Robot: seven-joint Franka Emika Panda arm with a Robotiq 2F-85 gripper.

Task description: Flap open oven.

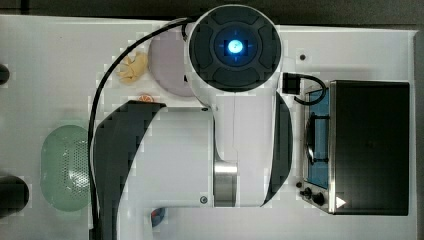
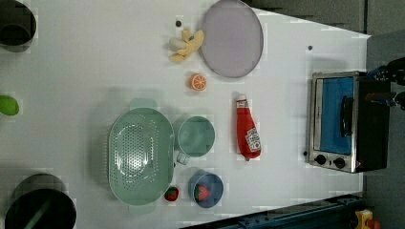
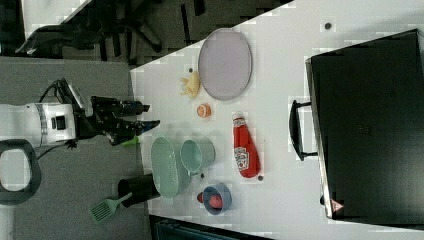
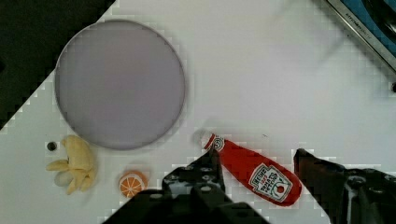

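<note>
Two black gripper fingers stand spread, empty, above the red ketchup bottle; the black, silver-framed toaster oven's blue glass door sits closed.

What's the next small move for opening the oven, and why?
Probably carry the gripper across toward the oven door's bar handle. The door looks shut and nothing is touching the handle. In the wrist view the fingers stand open and empty above the ketchup bottle, well short of the oven.

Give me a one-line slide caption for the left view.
Closed toaster oven at the left view's right edge of a white table, with ketchup bottle, green colander, mug and plate.
</note>
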